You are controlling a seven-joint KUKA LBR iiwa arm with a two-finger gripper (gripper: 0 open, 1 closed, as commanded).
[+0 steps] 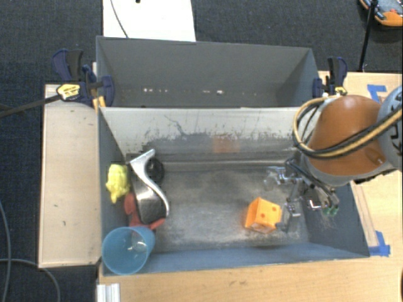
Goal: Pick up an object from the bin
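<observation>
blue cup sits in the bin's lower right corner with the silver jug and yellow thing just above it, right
Wrong side: the camera view shows the blue cup in the lower left corner of the bin, with the silver jug and yellow thing just above it. Toward the right are the hand and an orange block.

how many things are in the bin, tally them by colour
yellow: 1, soft lump
silver: 1, metal cup
red: 1, piece under the metal cup
blue: 1, plastic cup
orange: 1, holed block
black: 1, round thing beside the metal cup
total: 6
</observation>
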